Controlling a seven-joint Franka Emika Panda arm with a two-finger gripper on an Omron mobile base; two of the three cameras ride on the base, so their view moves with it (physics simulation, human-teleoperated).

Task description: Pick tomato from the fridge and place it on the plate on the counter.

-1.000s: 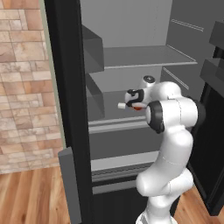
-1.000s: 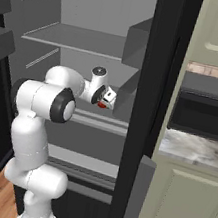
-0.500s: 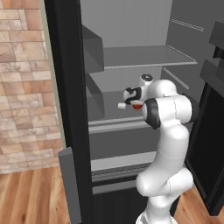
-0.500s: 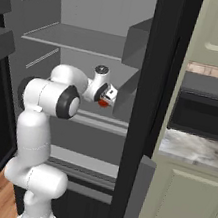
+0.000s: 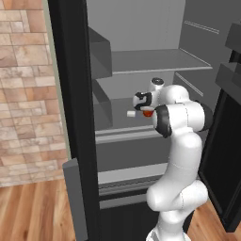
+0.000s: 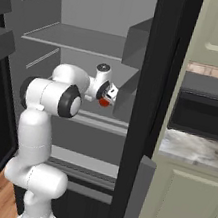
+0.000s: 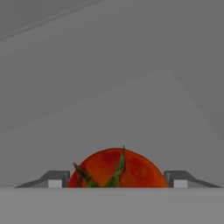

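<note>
The gripper was clenched on the tomato, held clear above the fridge shelf, presumably for carrying out.

Red-orange tomato; grey fridge interior.

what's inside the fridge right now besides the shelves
The claw holds a red tomato inside the fridge, above a bare grey shelf. The arm covers part of the lower shelf, so anything there cannot be seen.
</note>
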